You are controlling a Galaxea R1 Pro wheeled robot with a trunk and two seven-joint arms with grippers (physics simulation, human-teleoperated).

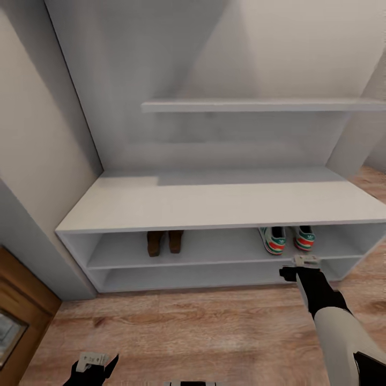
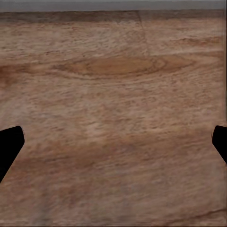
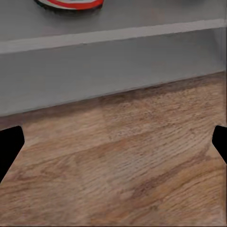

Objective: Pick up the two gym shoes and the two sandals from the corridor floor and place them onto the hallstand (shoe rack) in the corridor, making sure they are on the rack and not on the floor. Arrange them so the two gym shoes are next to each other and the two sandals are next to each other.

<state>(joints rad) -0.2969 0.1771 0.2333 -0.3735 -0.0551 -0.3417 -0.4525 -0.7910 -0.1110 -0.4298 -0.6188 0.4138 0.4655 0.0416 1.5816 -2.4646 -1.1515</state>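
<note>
Wood-plank corridor floor (image 1: 214, 332) runs before the pale hallstand (image 1: 214, 203), a floating shelf (image 1: 257, 105) above it. On the upper shelf bay, two brown sandals (image 1: 165, 242) sit together at 11 o'clock of the right gripper (image 1: 300, 268); two gym shoes (image 1: 287, 239) sit just beyond it at 12. That arm stretches forward, fingers spread, empty. The left gripper (image 1: 96, 364) hangs low, spread. No writing is readable.

Standing right of the grey wall panel (image 1: 32, 257): a beige wall (image 1: 37, 139). Sitting below that panel, at its foot: a brown wooden door (image 1: 21, 316) with a glass pane (image 1: 8, 335).
</note>
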